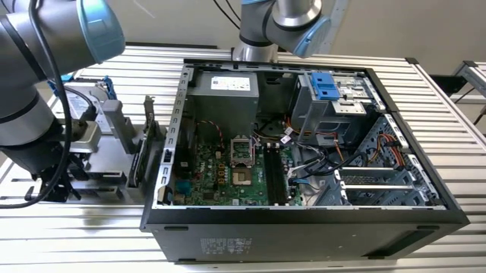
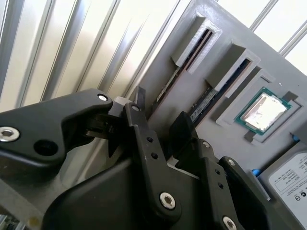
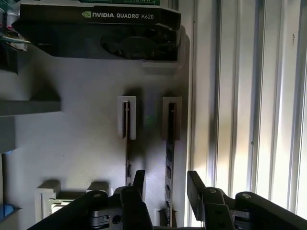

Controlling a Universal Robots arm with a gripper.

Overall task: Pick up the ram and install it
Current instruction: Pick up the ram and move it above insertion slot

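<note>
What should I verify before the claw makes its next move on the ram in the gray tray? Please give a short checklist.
1. Claw open: ok.
2. Ram between its fingers, gaps on both sides: ok.
3. Ram seated in its holder: ok.
4. Neighbouring stick outside the claw: ok, but close to one finger.
5. Computer case open on its side: ok.
6. Memory slots free, latches open: cannot tell.

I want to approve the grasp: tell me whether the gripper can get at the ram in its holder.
Probably yes. In the first wrist view the open gripper has a finger on each side of the ram, on edge in the grey tray, with nothing between. A second stick stands close beside one finger.
</note>
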